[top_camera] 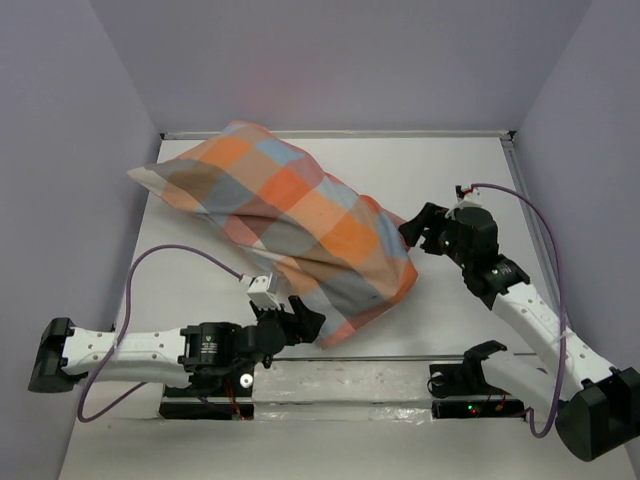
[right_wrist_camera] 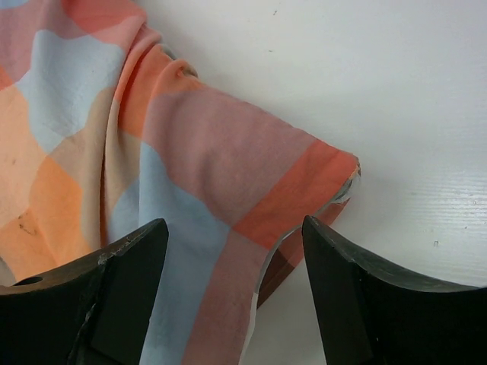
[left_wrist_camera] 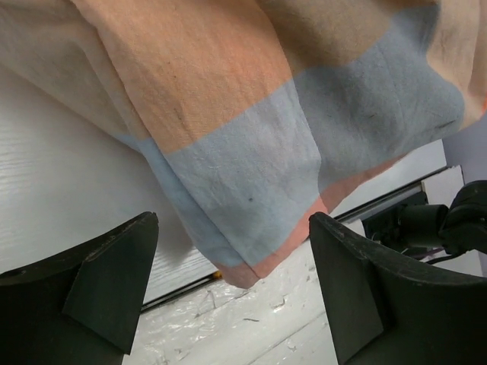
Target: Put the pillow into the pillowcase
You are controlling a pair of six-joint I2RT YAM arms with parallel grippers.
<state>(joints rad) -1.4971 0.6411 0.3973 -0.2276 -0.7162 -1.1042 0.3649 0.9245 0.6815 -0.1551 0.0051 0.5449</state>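
Note:
The checked orange, grey-blue and cream pillowcase lies plump and diagonal across the white table. The pillow is hidden; no white cushion shows. My left gripper is open at the pillowcase's near corner. In the left wrist view that hemmed corner hangs between the spread fingers, apart from both. My right gripper is open at the right end. In the right wrist view the pillowcase's open hem lies on the table between the gripper's jaws, touching neither.
Lilac walls enclose the table on three sides. A glossy taped strip and a dark rail run along the near edge. The right arm's black base mount sits there, also seen in the left wrist view.

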